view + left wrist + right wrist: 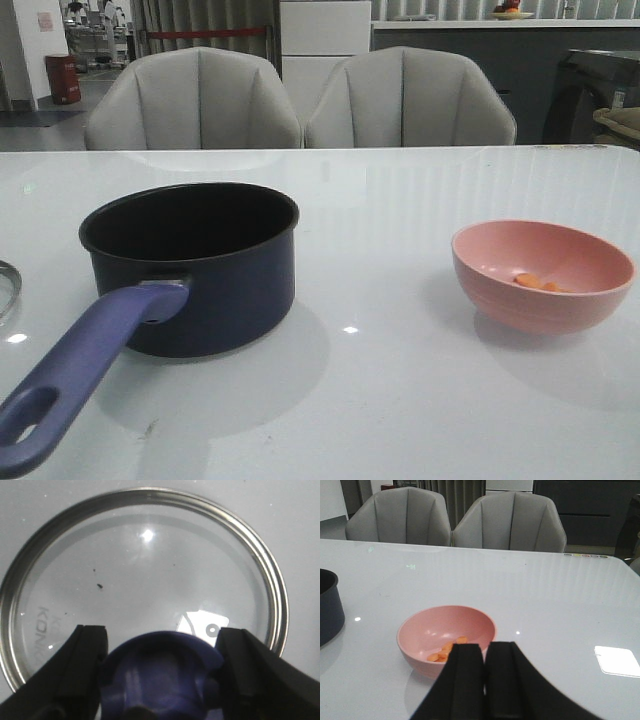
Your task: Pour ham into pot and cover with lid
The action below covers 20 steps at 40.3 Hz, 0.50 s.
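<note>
Pot (pixel 200 265) is my landmark: it sits upright on the white table (pixel 400 400), mouth open and empty, handle (pixel 75 375) pointing toward me, so it looks ready to receive. The ham (pixel 447 651) lies in the pink bowl (pixel 545 275), well to the right of the pot, not poured yet. The lid (pixel 142 580) lies flat on the table; only a sliver of its rim (pixel 8 285) shows left of the pot in the front view.

Left gripper (pixel 162 675) has its jaws part open, straddling the blue knob (pixel 160 675) on both sides; I can't confirm contact (looks staged for a knob grab). Right gripper (pixel 485 680) has its fingers nearly closed, hovering on the near side of the bowl, away from the pot. My guess: bowl first, lid after.

Writing: partial etching on the lid glass, reads "KON…", rest hidden behind a finger. A small sticker near the knob is illegible.
</note>
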Tool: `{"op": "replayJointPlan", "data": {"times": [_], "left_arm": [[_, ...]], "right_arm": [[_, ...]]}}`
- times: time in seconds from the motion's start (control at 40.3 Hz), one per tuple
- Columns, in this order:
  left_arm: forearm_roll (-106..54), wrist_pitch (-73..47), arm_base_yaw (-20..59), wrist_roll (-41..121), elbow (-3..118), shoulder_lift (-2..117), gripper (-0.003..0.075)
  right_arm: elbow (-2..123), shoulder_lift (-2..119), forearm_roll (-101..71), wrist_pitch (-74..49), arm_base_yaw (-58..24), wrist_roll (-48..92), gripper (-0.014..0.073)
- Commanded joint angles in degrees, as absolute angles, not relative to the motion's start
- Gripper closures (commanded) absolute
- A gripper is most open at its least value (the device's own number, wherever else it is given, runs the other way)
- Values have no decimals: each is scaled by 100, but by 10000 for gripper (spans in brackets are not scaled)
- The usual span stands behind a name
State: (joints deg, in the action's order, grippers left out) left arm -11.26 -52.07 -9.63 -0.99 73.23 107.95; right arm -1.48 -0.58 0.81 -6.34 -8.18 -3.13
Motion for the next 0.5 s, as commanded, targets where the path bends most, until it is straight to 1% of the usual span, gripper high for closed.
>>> {"op": "replayJointPlan", "data": {"times": [0.0, 0.05, 0.099, 0.149, 0.223, 0.348, 0.472], "left_arm": [[-1301, -5129, -956, -89, 7485, 10615, 318], [-1301, -5159, -956, -89, 7485, 10656, 223], [-1301, -5202, -956, -89, 7488, 10682, 158], [-1301, -5234, -956, -89, 7498, 10698, 117], [-1289, -5281, -956, -89, 7526, 10706, 113], [-1289, -5708, -956, -67, 7837, 10656, 115], [-1343, -5879, -902, 193, 7978, 10307, 115]], "right_arm": [[-207, -169, 137, -203, -786, -298, 442], [-207, -169, 137, -203, -786, -298, 442], [-207, -169, 137, -203, -786, -298, 442], [-207, -169, 137, -203, -786, -298, 442], [-207, -169, 137, -203, -786, -298, 442], [-207, -169, 137, -203, -786, -298, 442], [-207, -169, 137, -203, -786, -298, 442]]}}
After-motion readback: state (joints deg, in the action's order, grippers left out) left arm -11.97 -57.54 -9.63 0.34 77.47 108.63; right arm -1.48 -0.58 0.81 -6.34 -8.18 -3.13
